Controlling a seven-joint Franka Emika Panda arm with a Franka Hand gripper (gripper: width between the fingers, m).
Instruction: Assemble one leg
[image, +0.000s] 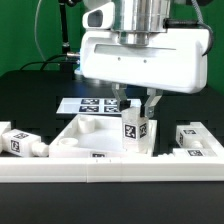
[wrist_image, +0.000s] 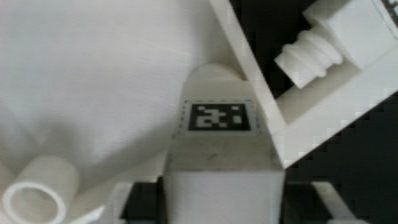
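Black tabletop (image: 30, 85), pincer (image: 135, 100) clamped on upright stubby white tagged leg (image: 133, 130).

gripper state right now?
Gripper: closed on the leg, a small stubby white plastic post with a black-and-white tag, held upright at the large white rimmed tray piece.

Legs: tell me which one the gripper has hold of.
The upright leg between the gripper fingers, standing at the tray-like piece. The other legs lie loose at the exterior view's left and right, untouched.
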